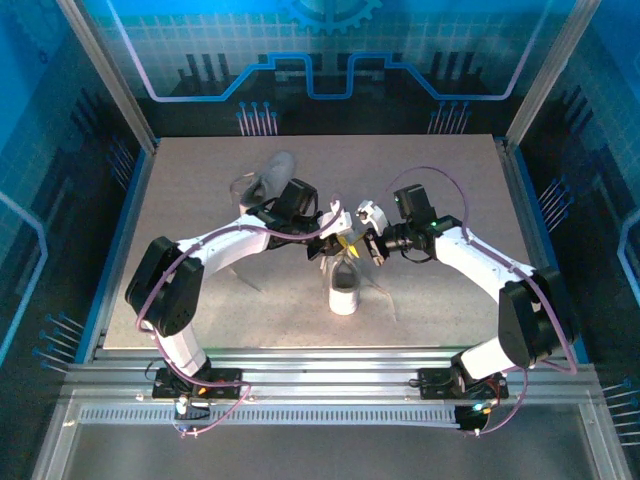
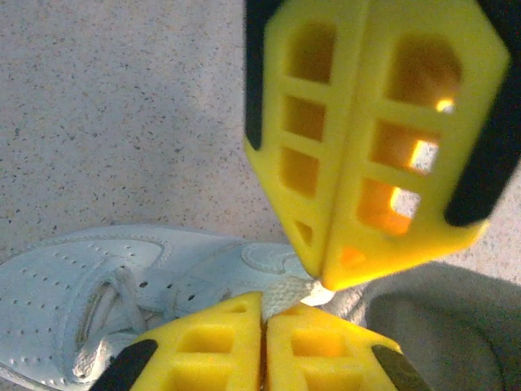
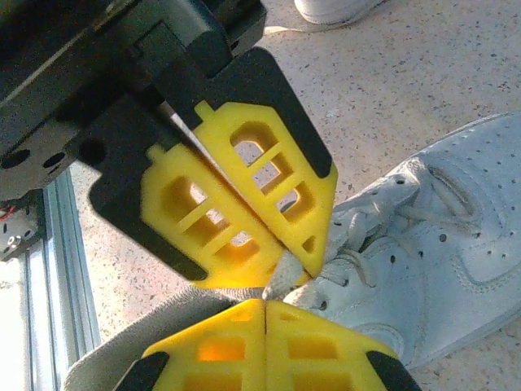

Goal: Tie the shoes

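One white shoe (image 1: 344, 285) stands at the table's middle, toe toward the far edge; in the left wrist view that shoe (image 2: 122, 269) lies below the fingers. A short flat stretch of its pale lace (image 2: 293, 292) runs between both grippers' tips just above the shoe. My left gripper (image 1: 335, 243) (image 2: 264, 297) is shut on one end of it. My right gripper (image 1: 362, 243) (image 3: 265, 303) is shut on the other end, tip to tip with the left gripper (image 3: 297, 269). The lace (image 3: 281, 273) shows between them. The other shoe (image 1: 268, 178) lies at the back left.
The grey speckled table (image 1: 450, 190) is bounded by a metal frame with posts at the back corners (image 1: 512, 140). Both arms arch in from the near edge and meet over the middle shoe. Open tabletop lies to the right and at the front left.
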Robot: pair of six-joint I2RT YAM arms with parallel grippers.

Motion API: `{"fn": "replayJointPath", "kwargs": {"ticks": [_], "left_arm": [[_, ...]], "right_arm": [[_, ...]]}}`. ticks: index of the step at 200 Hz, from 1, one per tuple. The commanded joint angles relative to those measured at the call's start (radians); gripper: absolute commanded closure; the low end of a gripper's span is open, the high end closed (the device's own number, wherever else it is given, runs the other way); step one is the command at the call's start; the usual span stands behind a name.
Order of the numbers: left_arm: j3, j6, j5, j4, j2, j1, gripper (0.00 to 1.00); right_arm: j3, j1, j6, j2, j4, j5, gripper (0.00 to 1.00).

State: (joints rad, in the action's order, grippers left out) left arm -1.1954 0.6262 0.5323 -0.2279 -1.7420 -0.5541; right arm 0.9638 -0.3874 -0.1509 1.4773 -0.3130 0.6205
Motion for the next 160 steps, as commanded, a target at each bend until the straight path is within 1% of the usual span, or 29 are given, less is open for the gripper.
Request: {"fn": "replayJointPath", "kwargs": {"ticks": [1, 22, 27, 39, 47, 64, 80, 101, 113, 123, 144, 160], "left_arm": [[0.020, -0.031, 0.047, 0.058, 0.005, 0.008, 0.99], [0.051, -0.053, 0.051, 0.101, 0.016, 0.006, 1.00], [0.059, -0.058, 0.051, 0.112, 0.019, 0.007, 1.00], [0.079, -0.066, 0.047, 0.136, 0.025, 0.007, 1.00], [0.090, -0.068, 0.046, 0.150, 0.028, 0.006, 1.00], [0.112, -0.065, 0.045, 0.175, 0.033, 0.005, 1.00], [0.131, -0.058, 0.045, 0.196, 0.038, 0.005, 1.00], [0.158, -0.048, 0.050, 0.232, 0.046, 0.005, 1.00], [0.173, -0.042, 0.052, 0.251, 0.053, 0.005, 1.00], [0.182, -0.036, 0.052, 0.265, 0.058, 0.005, 1.00], [0.200, -0.024, 0.055, 0.289, 0.070, 0.005, 1.00], [0.209, -0.016, 0.056, 0.305, 0.076, 0.005, 1.00]], "right_arm": [[-0.018, -0.009, -0.012, -0.026, -0.015, 0.058, 1.00], [-0.020, -0.008, 0.002, -0.023, -0.017, 0.087, 1.00], [-0.021, -0.008, 0.006, -0.024, -0.017, 0.096, 0.99], [-0.024, -0.005, 0.018, -0.024, -0.011, 0.128, 0.92], [-0.028, 0.000, 0.032, -0.026, -0.003, 0.164, 0.83], [-0.045, 0.023, 0.080, -0.036, 0.035, 0.238, 0.72], [-0.067, 0.060, 0.133, -0.052, 0.072, 0.287, 0.68], [-0.079, 0.111, 0.190, -0.076, 0.110, 0.306, 0.67], [-0.108, 0.137, 0.219, -0.083, 0.125, 0.296, 0.68], [-0.109, 0.153, 0.247, -0.079, 0.129, 0.262, 0.69], [-0.090, 0.173, 0.280, -0.030, 0.117, 0.218, 0.71], [-0.044, 0.171, 0.285, 0.029, 0.104, 0.240, 0.71]]}}
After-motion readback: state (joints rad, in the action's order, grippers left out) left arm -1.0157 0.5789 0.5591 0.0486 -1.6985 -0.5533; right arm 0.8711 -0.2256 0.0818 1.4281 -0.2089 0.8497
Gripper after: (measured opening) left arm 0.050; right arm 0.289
